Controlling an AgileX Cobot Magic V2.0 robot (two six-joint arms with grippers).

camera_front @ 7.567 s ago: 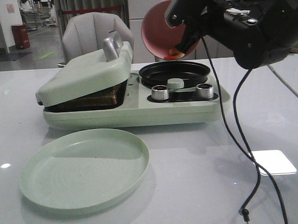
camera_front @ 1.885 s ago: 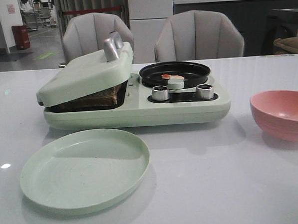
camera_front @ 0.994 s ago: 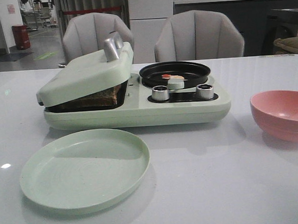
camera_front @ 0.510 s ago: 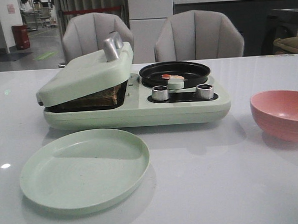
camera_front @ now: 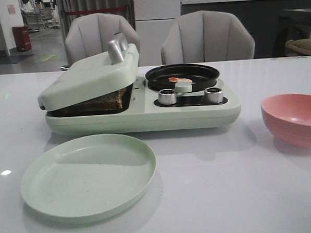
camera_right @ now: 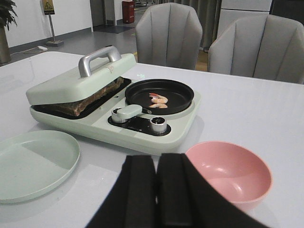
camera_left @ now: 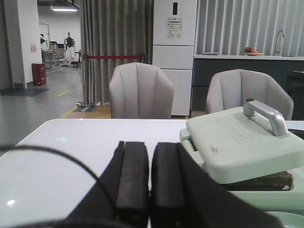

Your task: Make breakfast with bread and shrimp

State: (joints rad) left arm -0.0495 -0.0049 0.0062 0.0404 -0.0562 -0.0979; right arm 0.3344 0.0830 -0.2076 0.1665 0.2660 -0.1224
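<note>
Pale green plastic made up most of the scene: a breakfast maker [camera_front: 145,114] sat on the white table [camera_front: 212,197], and just in front of it lay a round green plate [camera_front: 88,177]. The maker's hinged lid [camera_front: 88,78], with a silver handle [camera_front: 116,48] on top, rested tilted over the bread [camera_front: 100,102], whose dark crust edge showed in the gap between lid and base on the left half of the appliance. On the right half sat a shallow black pan [camera_front: 182,74], and the shrimp [camera_right: 158,99] lay inside it (two or three curled orange-pink pieces, close together near the middle). Two silver knobs [camera_front: 167,96] stood on the maker's front panel below the pan, with a small green pan handle [camera_front: 183,86] between them.

A pink bowl [camera_front: 294,119] stood on the table to the right of the maker, apart from it; the right wrist view showed its inside bare.

Neither arm appeared in the front view. The left gripper [camera_left: 142,180] hung above the table to the left of the maker, its black fingers pressed together with nothing between them. The right gripper [camera_right: 156,190] sat near the pink bowl, facing the maker, and its fingers also met with nothing held. Two grey chairs [camera_front: 206,35] stood behind the table.
</note>
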